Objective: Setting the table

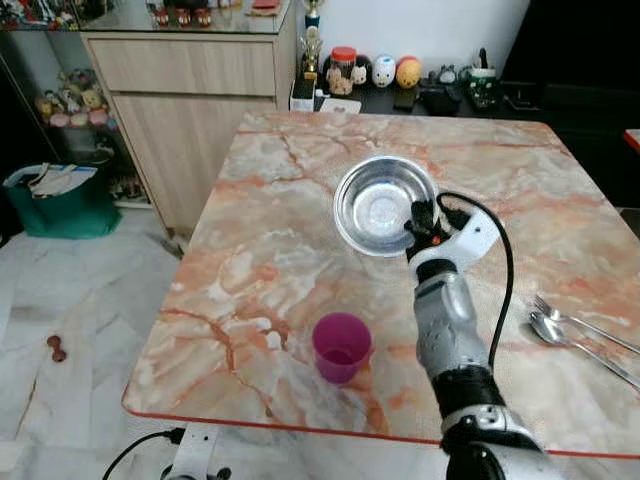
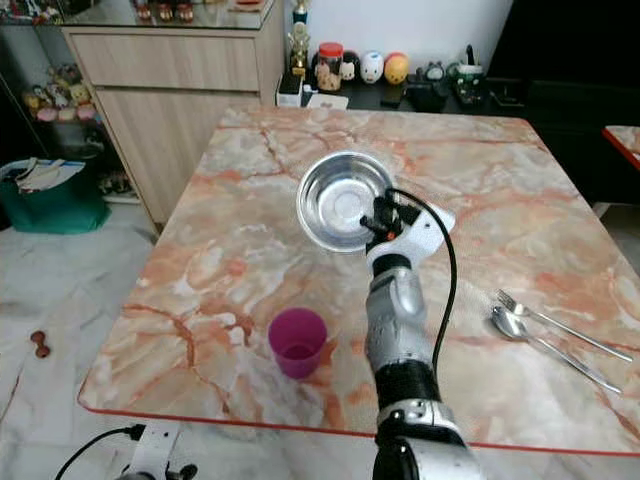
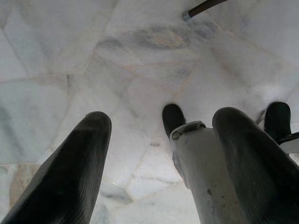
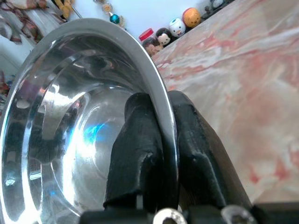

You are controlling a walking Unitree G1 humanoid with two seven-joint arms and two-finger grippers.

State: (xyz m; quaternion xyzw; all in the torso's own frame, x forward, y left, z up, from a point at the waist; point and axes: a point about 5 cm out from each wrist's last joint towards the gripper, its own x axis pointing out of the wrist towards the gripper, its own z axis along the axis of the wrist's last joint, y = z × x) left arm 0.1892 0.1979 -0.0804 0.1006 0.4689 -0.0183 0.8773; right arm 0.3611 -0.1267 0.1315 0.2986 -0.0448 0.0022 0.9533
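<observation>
Reaching forward over the marble worktop (image 1: 250, 250), the right gripper (image 4: 161, 154) pinches the near rim of the steel bowl (image 1: 380, 205), one finger inside and one outside. That bowl is held up above the worktop. Hanging low, the left gripper (image 3: 159, 158) has its fingers spread above the pale floor tiles (image 3: 140, 70). A purple cup (image 1: 341, 346) stands near the front edge; a fork (image 1: 585, 322) and spoon (image 1: 575, 342) lie at the right, partly cut off. A wooden cabinet (image 1: 190, 110) stands behind.

green bag (image 1: 55, 200) on floor; wooden cabinet (image 1: 190, 110); figurines (image 1: 385, 70) on dark shelf
</observation>
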